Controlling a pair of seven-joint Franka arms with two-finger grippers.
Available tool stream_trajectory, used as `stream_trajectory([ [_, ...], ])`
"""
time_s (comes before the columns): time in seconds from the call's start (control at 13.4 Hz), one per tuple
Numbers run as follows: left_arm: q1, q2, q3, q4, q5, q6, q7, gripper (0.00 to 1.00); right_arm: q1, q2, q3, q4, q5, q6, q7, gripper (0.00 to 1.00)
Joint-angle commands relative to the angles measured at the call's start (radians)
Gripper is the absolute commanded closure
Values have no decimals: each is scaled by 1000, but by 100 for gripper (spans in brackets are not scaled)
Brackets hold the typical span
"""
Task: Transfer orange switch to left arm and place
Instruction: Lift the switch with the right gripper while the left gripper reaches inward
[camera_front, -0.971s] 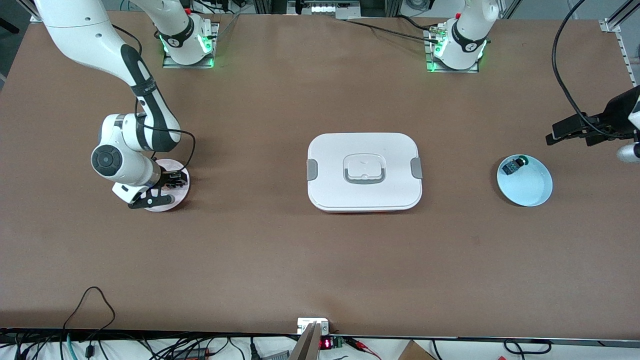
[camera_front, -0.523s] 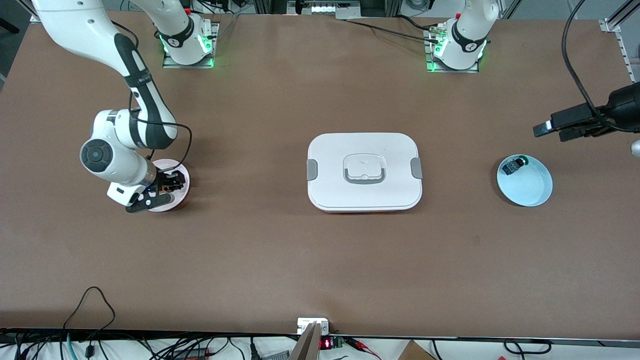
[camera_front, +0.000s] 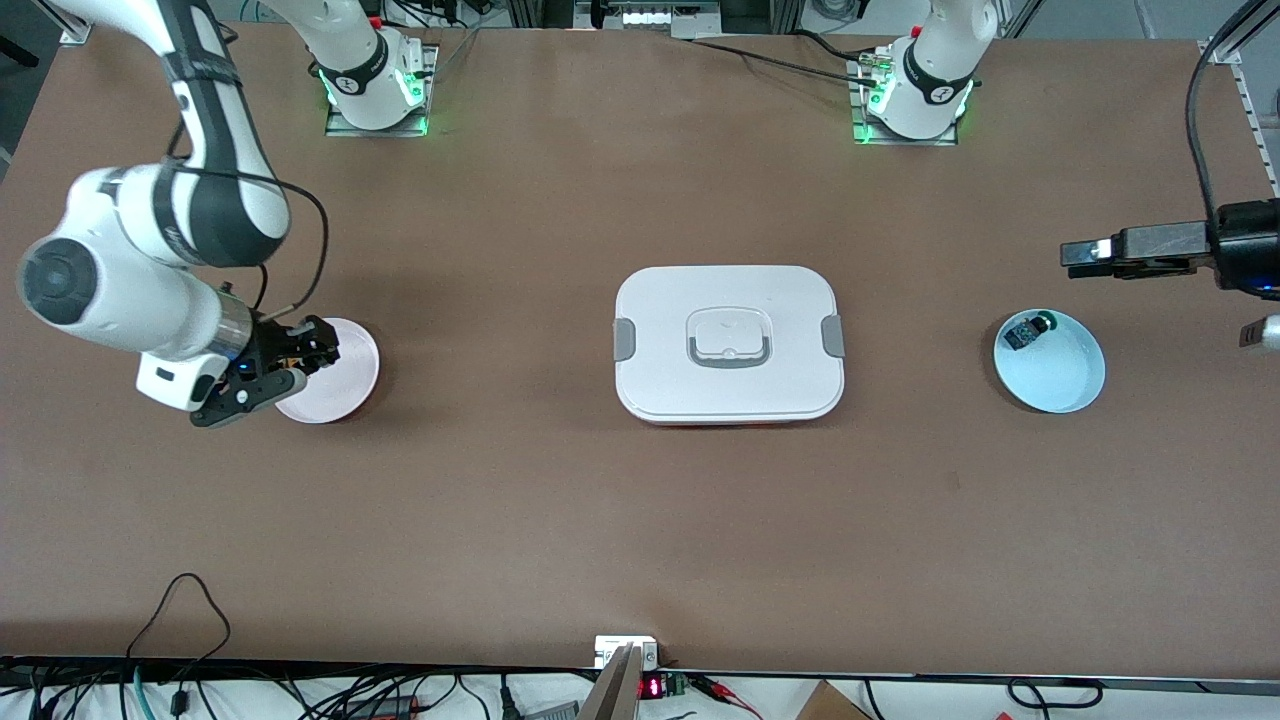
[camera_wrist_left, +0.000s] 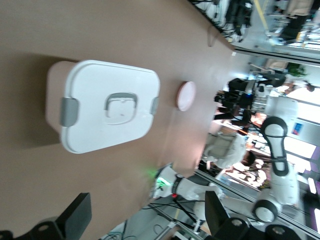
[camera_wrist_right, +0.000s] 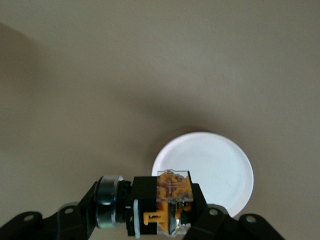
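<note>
My right gripper (camera_front: 290, 362) is shut on the orange switch (camera_front: 296, 350) and holds it in the air over the rim of the pink plate (camera_front: 340, 380). In the right wrist view the switch (camera_wrist_right: 167, 202) sits between the fingers (camera_wrist_right: 220, 222), with the plate (camera_wrist_right: 215, 162) below it. The white box (camera_front: 728, 343) stands at the table's middle, between the two arms. My left gripper (camera_front: 1078, 256) is open and empty, up in the air at the left arm's end of the table. It points toward the box (camera_wrist_left: 107, 105).
A light blue plate (camera_front: 1065, 380) at the left arm's end holds the blue-bodied, green-capped switch (camera_front: 1025, 332). Bare brown table lies between the box and each plate. Cables and a small display run along the table edge nearest the front camera.
My right gripper has risen off the pink plate with the orange switch and shifted toward the right arm's end. My left gripper has levelled out and moved slightly toward the box.
</note>
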Motion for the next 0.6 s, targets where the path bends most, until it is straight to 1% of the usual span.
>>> stream_trajectory([
  [0.0,13,9,-5,-25,-148,-17,12,0,-3,3,3,60,46,-14,-125,86],
  [0.07,13,29,-6,-25,-220,-14,14,0,-2,3,4,91,78,-8,-203,86],
  [0.15,12,45,-9,-26,-255,-10,20,0,-2,-3,4,100,159,-8,-246,87],
  [0.22,9,66,-12,-26,-284,-7,61,0,-2,-12,4,114,235,-8,-289,87],
  [0.37,4,101,-15,-26,-329,6,136,0,6,-17,7,155,306,-10,-390,89],
  [0.52,-7,134,-15,-26,-396,7,143,0,24,-31,24,160,426,-8,-447,89],
])
